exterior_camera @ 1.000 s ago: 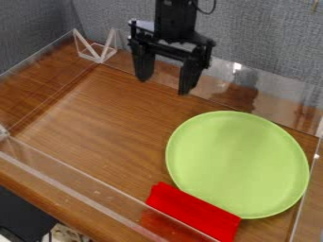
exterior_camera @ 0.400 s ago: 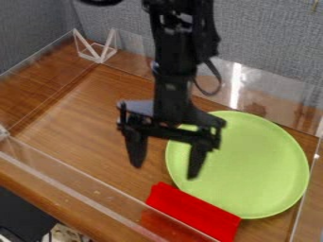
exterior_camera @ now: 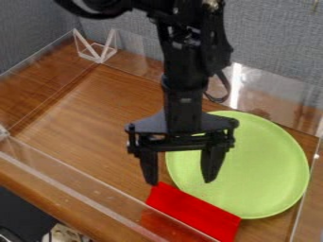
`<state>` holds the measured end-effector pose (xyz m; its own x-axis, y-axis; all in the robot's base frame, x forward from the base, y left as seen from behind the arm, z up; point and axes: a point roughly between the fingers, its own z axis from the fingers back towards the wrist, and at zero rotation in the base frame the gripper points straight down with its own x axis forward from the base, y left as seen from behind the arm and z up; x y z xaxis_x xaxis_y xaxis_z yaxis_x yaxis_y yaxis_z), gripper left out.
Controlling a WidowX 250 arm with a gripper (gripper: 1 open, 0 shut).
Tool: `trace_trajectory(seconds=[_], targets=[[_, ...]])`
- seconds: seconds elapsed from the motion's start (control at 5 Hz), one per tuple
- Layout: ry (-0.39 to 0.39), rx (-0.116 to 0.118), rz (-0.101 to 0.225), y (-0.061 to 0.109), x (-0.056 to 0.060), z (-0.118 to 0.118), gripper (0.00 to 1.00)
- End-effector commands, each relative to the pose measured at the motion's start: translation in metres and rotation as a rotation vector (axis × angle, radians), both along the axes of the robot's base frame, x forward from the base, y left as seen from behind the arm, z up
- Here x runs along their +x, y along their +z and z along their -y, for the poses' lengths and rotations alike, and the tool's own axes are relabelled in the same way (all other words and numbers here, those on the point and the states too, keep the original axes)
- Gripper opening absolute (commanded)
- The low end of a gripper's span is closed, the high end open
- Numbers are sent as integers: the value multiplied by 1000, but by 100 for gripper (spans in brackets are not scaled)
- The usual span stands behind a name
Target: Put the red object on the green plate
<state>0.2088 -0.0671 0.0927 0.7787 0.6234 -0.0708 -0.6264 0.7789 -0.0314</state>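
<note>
I have the black fingers [exterior_camera: 182, 163] spread wide near the glossy red rectangular block [exterior_camera: 194, 212], which lies on the wood-grained tabletop [exterior_camera: 78, 118] just beside the smooth, round lime-green plate [exterior_camera: 267, 170].

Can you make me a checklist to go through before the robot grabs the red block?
- Fingers open: ok
- Nothing stacked on the red block: ok
- Green plate has room for the block: ok
- Block outside the plate, so it still needs moving: ok
- Fingers lined up with the block: cannot tell from this one view
- Block between the fingers, ready to squeeze: not ok
</note>
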Motion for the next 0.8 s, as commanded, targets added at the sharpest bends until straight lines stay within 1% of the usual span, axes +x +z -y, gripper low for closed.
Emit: trace_trajectory(seconds=[0.0,0.2,0.4,0.6], targets=[[226,-15,42,2,6,4,100],[398,-13,42,-10,8,10,100],[512,2,44,-26,9,14,100],[586,15,51,-39,10,16,100]])
